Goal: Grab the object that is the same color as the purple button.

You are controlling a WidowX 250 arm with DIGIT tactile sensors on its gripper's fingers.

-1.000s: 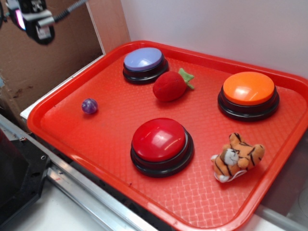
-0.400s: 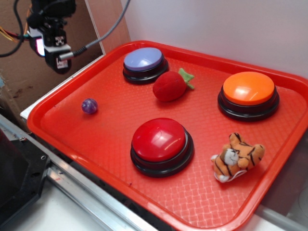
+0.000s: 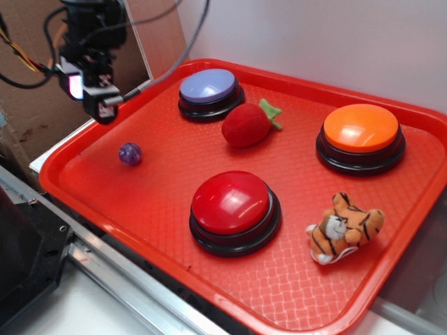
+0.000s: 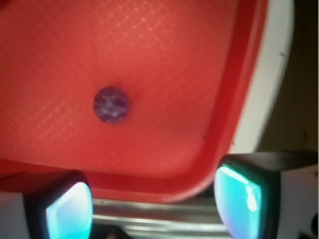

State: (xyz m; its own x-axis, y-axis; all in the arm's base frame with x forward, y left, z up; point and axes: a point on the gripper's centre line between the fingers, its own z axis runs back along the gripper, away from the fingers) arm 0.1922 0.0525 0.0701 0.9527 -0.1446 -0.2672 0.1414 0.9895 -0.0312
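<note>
There, upper left of the frame, the end effector (image 3: pixel 100 105) hangs, fingers apart, above the tiny glossy purple marble (image 3: pixel 129 153) on the red plastic tray (image 3: pixel 391 269).

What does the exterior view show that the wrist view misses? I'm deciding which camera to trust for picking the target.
Only the exterior view shows the purple button, red button, orange button, plush strawberry, plush tiger and the arm above the tray's left edge. Only the wrist view shows the claw's fingers spread apart, at the tray's corner rim. Both show the purple marble lying free on the red tray.
</note>
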